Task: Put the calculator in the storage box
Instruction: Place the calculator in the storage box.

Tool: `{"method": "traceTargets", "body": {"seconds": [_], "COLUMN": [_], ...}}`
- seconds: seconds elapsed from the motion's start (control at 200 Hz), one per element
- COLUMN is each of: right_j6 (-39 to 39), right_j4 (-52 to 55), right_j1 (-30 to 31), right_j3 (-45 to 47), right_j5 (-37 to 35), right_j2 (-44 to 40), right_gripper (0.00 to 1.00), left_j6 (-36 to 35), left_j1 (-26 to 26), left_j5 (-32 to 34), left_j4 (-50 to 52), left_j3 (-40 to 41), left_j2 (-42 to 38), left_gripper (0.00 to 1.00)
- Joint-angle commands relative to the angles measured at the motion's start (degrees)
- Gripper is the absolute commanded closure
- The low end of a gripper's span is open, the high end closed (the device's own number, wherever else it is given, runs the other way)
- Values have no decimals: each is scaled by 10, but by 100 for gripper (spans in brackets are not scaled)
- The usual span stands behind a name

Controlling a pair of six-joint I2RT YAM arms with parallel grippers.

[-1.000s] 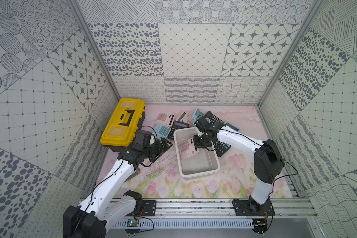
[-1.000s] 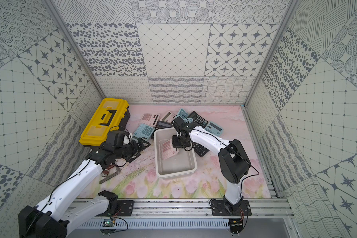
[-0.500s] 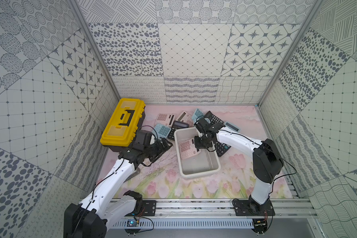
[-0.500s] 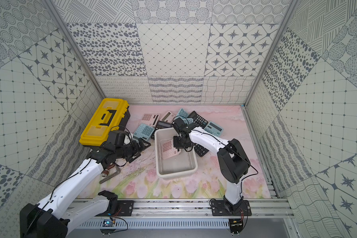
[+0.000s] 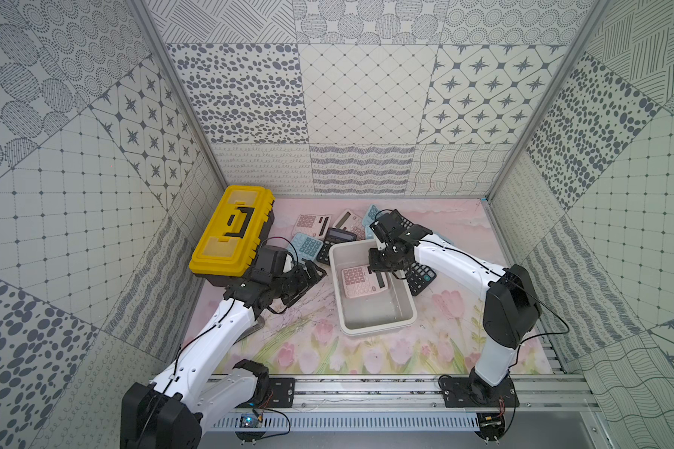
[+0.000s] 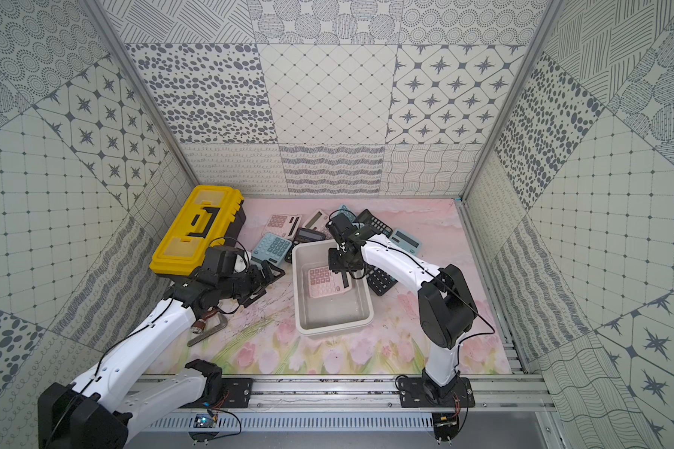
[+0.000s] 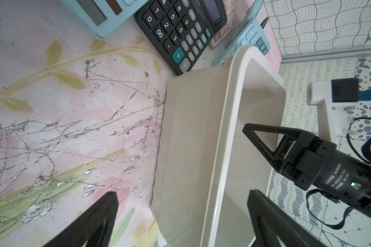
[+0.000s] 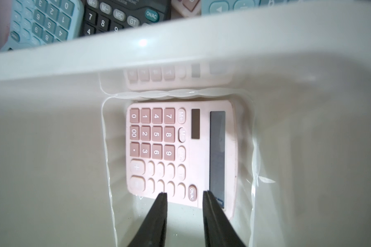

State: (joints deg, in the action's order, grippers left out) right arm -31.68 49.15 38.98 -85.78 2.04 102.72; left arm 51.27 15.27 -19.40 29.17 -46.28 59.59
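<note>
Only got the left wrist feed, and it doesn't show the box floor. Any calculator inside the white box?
Observer: Yes, one pink calculator lies flat on the floor of the storage box, keys up.
Operator: Right claw gripping it?
Observer: No, its jaws stand apart over the ON/AC end, nothing pinched.
Operator: Anything beside my left arm?
Observer: A closed yellow-lidded toolbox, to its left.
</note>
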Motion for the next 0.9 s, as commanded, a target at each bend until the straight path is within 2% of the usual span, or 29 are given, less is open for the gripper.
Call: {"method": "traceTargets", "body": {"seconds": [0.0, 0.175, 0.28, 0.385, 0.66, 0.815, 0.895], "right_j6": [8, 10, 13, 17, 25, 27, 27], "right_j4": [5, 5, 5, 4, 3, -5, -9], "right_j1": [-2, -2, -2, -2, -3, -8, -10], "right_j3": [-21, -18, -12, 3, 58, 87, 99], "right_j5": [-5, -2, 1, 1, -18, -17, -14], "right_j2": [-31, -64, -89, -119, -199, -229, -239], "right_gripper": [66, 65, 61, 50, 14, 7, 6], "left_j6": [-12, -27, -40, -47, -49, -29, -19], "left_j1": [-6, -8, -23, -50, -118, -141, -142], "left_j5": [-3, 12, 21, 21, 37, 28, 47], "left_j4": [-9, 1, 13, 17, 15, -17, -45], "left_j3": [0, -11, -27, -44, -95, -97, -84], "left_j2": [2, 11, 31, 60, 150, 206, 221], "left_gripper": [0, 0, 0, 0, 1, 6, 8]}}
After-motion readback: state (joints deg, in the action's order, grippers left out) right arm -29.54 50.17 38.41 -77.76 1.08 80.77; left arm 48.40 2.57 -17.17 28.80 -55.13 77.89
